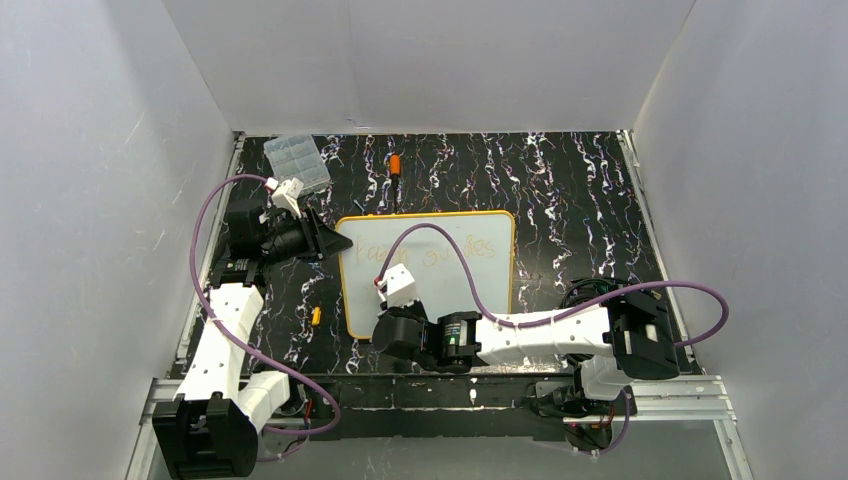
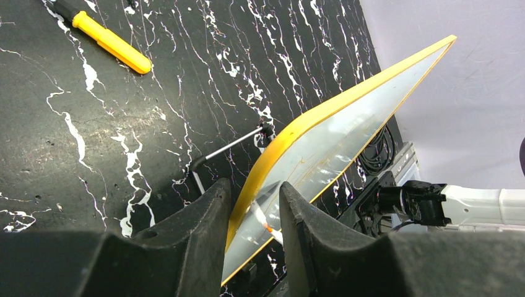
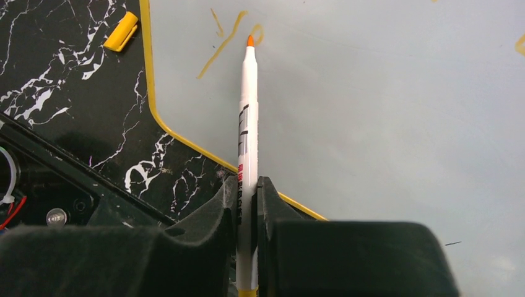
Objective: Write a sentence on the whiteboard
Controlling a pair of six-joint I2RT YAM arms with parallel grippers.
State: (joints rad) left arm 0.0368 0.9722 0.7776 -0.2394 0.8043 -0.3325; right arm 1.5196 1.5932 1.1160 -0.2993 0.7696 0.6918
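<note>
On the black marbled table point(image 1: 580, 200), my left gripper point(image 2: 254, 192) pinches the left rim of the whiteboard point(image 1: 450, 290), whose far half bears the faint orange sentence point(image 1: 430, 252), while my right gripper point(image 3: 247, 185) clamps a white marker point(image 3: 247, 111), its orange tip over the board's near-left corner.

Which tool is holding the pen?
The right tool, gripping the white pen with the orange tip. The left tool pinches the whiteboard by its yellow edge instead.
</note>
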